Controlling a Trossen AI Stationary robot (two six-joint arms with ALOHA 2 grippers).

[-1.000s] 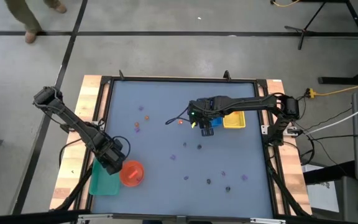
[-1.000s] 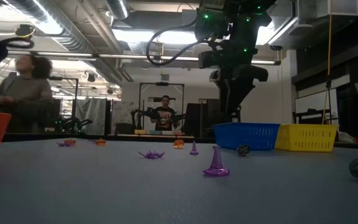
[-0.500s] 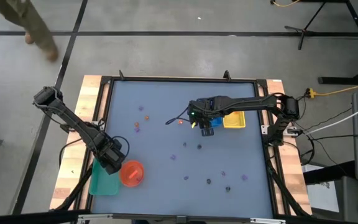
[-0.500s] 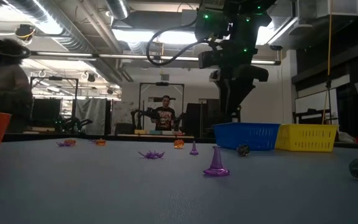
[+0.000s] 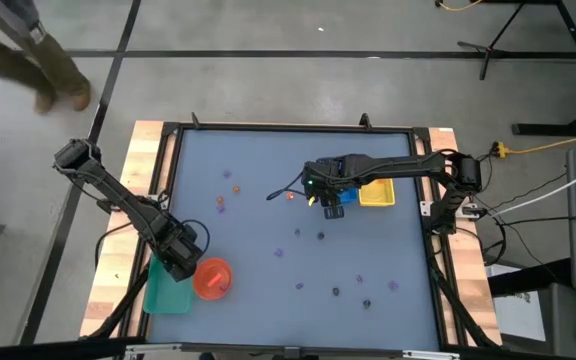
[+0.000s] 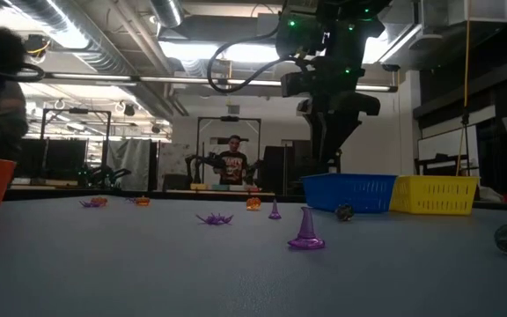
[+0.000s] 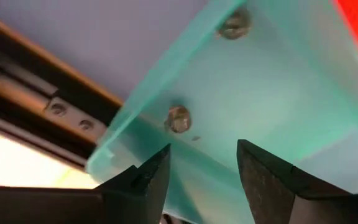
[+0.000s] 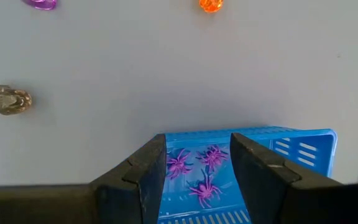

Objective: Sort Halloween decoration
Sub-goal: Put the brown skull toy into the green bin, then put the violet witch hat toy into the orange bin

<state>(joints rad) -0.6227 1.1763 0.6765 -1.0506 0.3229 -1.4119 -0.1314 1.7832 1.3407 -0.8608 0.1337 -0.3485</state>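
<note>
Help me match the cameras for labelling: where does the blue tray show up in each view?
High view: blue tray right of table centre, mostly hidden under the right hand, touching the yellow tray.
Low view: right of centre, far side of the table, below the hanging arm.
Left wrist view: not in it; only the green tray.
Right wrist view: between the fingers, purple spiders inside.
Shared landmark: the yellow tray beside it.

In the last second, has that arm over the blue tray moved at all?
No. In the low view the right gripper hangs at the same spot above the blue tray, and in the high view it matches too, beside the yellow tray.
</note>
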